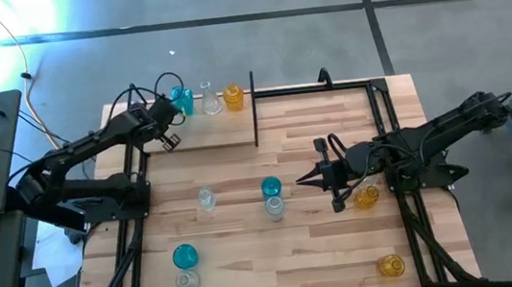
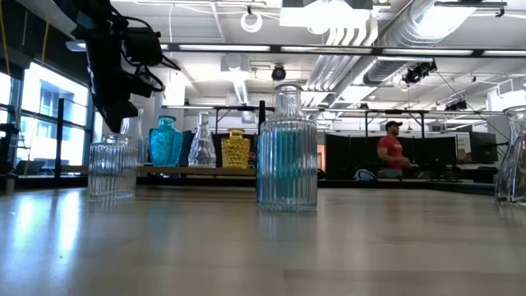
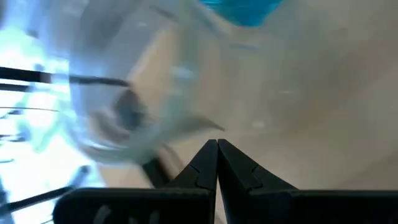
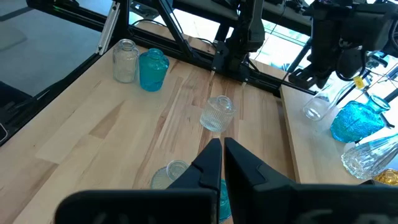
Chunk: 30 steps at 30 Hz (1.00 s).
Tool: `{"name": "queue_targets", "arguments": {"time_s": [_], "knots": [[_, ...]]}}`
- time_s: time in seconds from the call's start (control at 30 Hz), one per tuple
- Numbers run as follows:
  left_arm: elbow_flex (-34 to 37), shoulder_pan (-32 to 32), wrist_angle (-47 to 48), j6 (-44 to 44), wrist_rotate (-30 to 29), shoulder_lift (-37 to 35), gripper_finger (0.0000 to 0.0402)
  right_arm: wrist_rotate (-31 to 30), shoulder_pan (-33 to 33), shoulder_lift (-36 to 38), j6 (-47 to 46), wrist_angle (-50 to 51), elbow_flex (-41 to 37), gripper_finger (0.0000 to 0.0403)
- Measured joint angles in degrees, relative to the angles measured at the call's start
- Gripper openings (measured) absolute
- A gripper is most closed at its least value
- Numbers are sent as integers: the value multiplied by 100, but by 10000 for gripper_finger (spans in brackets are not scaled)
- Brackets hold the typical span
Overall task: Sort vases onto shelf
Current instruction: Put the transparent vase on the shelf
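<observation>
Hard to make out: the left wrist view is blurred; a clear glass shape (image 3: 124, 93) fills it, with a teal patch cut off at the edge.
Left claw (image 1: 171, 140): closed, empty, over the shelf's left end beside the teal vase (image 1: 181, 100).
Right claw (image 1: 310, 175): closed, empty, above mid-table.
Shelf (image 1: 225, 128): at the far edge, carrying a clear, a teal, another clear (image 1: 209, 99) and a yellow vase (image 1: 233, 96) in a row.
Other vases: spread over the table (image 1: 249, 251); a yellow one (image 1: 366, 196) is partly hidden under the right arm.
Room: a person in a red shirt (image 2: 389, 151) beyond the table.
Writing: none can be read.
</observation>
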<state>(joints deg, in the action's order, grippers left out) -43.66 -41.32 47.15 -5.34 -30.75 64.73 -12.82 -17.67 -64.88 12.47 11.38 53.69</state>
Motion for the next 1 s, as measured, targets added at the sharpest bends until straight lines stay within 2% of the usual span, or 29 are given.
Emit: {"name": "queue_targets", "arguments": {"time_s": [0.13, 0.2, 0.47, 0.77, 1.0], "knots": [[0, 121, 87, 288, 998, -72, 0, 2, 0, 0, 2, 0, 0, 0], [0, 219, 4, 419, 1238, -77, 0, 2, 0, 0, 1, 1, 0, 0], [2, 188, -478, 766, 431, -75, 0, 2, 0, 0, 0, 2, 0, 0], [2, -208, -643, 816, 132, -75, 0, 2, 0, 0, 0, 2, 0, 0], [2, -458, -911, 688, 142, -75, 0, 2, 0, 0, 0, 2, 0, 0]]}}
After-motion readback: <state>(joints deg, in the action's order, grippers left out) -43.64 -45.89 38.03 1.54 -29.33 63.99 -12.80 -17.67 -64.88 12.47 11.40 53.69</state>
